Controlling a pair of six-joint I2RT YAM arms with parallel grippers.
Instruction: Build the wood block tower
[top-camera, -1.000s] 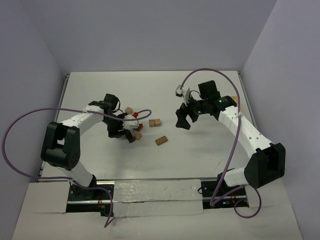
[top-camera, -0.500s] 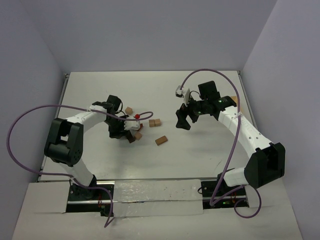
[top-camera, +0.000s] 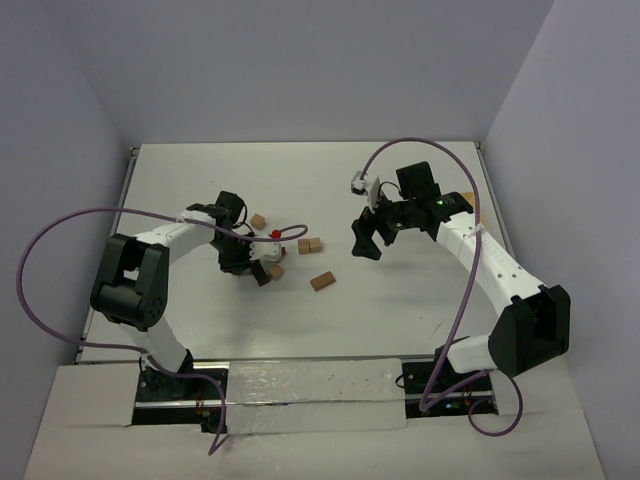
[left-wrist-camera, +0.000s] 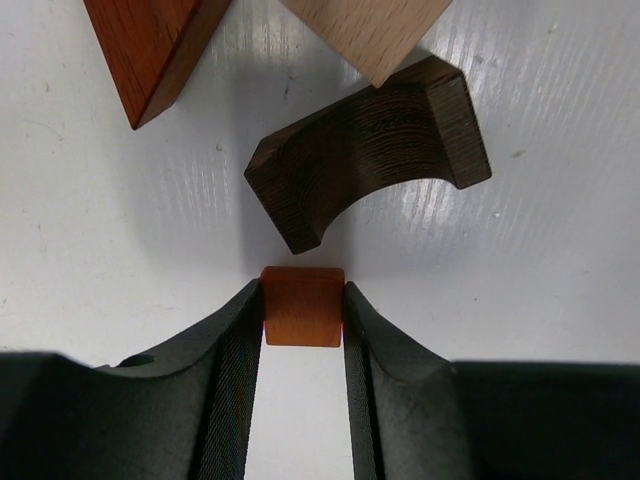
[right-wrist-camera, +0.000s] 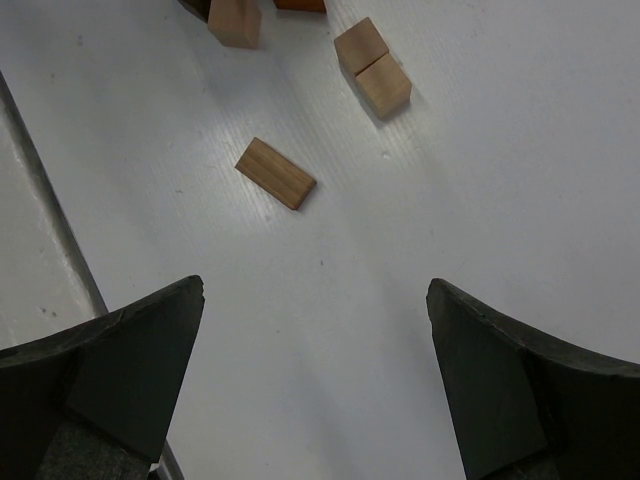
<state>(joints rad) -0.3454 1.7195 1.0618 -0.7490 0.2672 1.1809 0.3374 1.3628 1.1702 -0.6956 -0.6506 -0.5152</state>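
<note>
My left gripper (left-wrist-camera: 303, 320) is shut on a small reddish-brown cube (left-wrist-camera: 303, 306), low over the table. Just beyond it lie a dark brown arch block (left-wrist-camera: 370, 150), a reddish-brown triangular piece (left-wrist-camera: 150, 50) and a tan block (left-wrist-camera: 370, 30). From above, the left gripper (top-camera: 248, 264) sits in this cluster left of centre. My right gripper (top-camera: 366, 240) is open, empty and held above the table. Below it lie a tan bar (right-wrist-camera: 276, 173) and two tan cubes side by side (right-wrist-camera: 372, 70). These show from above as the bar (top-camera: 322, 281) and the pair (top-camera: 310, 245).
A single tan cube (top-camera: 258, 221) lies behind the left gripper. Another tan block (top-camera: 467, 197) lies near the right table edge behind the right arm. A metal rail (right-wrist-camera: 50, 210) runs along the table edge in the right wrist view. Purple cables loop off both arms.
The left arm's wrist has shifted slightly and settled over the cluster of blocks. The right arm has not moved.
</note>
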